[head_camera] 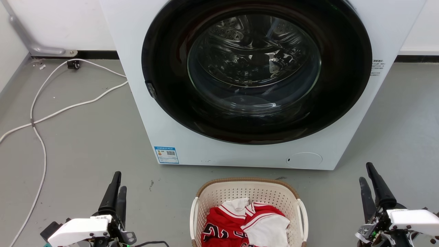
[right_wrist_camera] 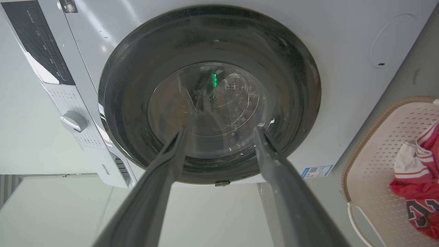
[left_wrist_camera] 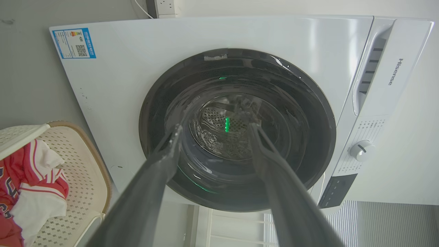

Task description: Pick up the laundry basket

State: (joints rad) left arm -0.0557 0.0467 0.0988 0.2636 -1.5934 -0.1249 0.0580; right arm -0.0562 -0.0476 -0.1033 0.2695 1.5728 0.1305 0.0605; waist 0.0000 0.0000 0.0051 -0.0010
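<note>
The laundry basket point(head_camera: 219, 195) is cream with perforated walls, a brown woven-look rim and white side handles. It stands on the floor at the bottom centre of the head view, holding red and white clothes point(head_camera: 240, 223). It also appears at the left edge of the left wrist view as the basket point(left_wrist_camera: 82, 168), and at the right edge of the right wrist view as the basket point(right_wrist_camera: 377, 144). My left gripper point(head_camera: 118, 181) is open, well to the basket's left. My right gripper point(head_camera: 367, 173) is open, well to its right. Both hold nothing. In the wrist views the left gripper point(left_wrist_camera: 214, 128) and right gripper point(right_wrist_camera: 221, 129) point at the washer door.
A white front-loading washing machine point(head_camera: 171, 113) with a closed dark round door point(head_camera: 257, 72) stands just behind the basket. White cables point(head_camera: 44, 116) trail over the grey floor at the left. Bare floor lies on both sides of the basket.
</note>
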